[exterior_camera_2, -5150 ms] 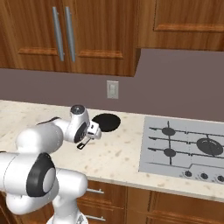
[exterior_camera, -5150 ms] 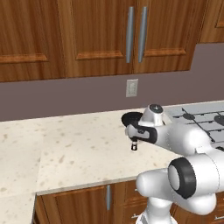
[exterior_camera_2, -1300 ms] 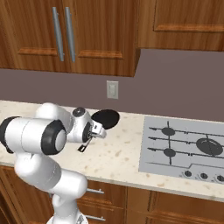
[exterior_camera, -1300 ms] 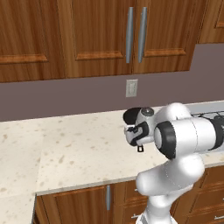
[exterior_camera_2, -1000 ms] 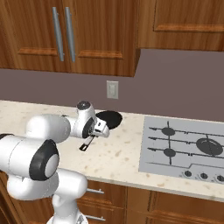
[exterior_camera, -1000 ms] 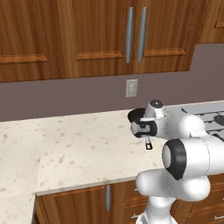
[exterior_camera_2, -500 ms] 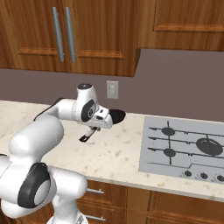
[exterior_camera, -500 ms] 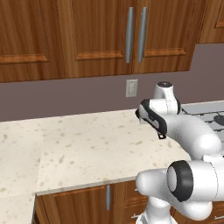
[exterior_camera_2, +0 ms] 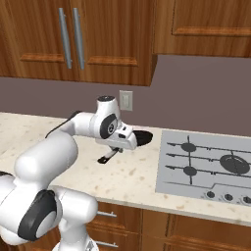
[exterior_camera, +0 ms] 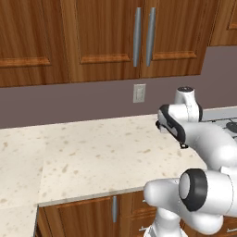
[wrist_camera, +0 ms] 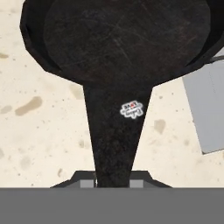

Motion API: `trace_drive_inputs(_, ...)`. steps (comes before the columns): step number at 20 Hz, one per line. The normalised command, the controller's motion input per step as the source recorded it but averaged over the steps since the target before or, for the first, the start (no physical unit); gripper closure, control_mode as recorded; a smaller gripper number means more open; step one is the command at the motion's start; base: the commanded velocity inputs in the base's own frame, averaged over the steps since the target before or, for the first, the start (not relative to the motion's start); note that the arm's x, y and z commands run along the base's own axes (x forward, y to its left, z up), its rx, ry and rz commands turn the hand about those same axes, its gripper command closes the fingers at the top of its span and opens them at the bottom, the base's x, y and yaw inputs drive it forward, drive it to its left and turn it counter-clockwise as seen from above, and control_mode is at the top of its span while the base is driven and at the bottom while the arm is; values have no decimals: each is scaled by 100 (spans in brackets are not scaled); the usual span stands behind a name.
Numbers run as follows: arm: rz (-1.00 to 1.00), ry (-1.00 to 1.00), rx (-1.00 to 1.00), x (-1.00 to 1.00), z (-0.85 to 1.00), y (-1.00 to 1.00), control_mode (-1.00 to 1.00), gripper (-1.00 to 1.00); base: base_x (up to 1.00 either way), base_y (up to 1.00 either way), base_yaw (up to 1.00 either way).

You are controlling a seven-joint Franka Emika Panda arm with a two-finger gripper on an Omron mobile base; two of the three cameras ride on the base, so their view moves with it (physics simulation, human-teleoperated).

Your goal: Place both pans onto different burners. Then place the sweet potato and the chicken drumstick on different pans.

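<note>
A black pan (exterior_camera_2: 142,138) hangs just above the counter, close to the left edge of the cooktop (exterior_camera_2: 211,184). My gripper (exterior_camera_2: 122,142) is shut on its long handle (exterior_camera_2: 106,158), which slopes down to the left. In the hand view the pan's bowl (wrist_camera: 127,39) is at the top and its handle (wrist_camera: 114,131) runs down into my gripper (wrist_camera: 113,182). Two burners (exterior_camera_2: 188,146) lie on the cooktop's left half. A larger dark round shape (exterior_camera_2: 234,164) sits on its right half; pan or burner, I cannot tell. The sweet potato and the chicken drumstick are out of view.
The speckled beige counter (exterior_camera: 92,152) runs wide to the left of the arm. Behind it are a purple-grey wall with an outlet (exterior_camera_2: 126,100) and wooden cabinets (exterior_camera: 106,41) overhead. Small knobs (exterior_camera_2: 228,197) line the cooktop's front. A grey cooktop corner (wrist_camera: 210,113) shows right of the pan.
The arm has swung right with the pan in its grip, bringing it from mid-counter toward the cooktop's left edge. The gripper has stayed shut on the handle.
</note>
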Motion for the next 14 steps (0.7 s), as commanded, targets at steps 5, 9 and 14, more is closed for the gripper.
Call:
trace_drive_inputs(5,-12,18,0,-1,0,-59,-100,100,0,0,0)
trace_drive_inputs(9,-10,12,0,-7,0,-57,-100,100,0,0,0)
trace_drive_inputs(14,-9,4,0,-25,1,-68,-100,100,0,0,0)
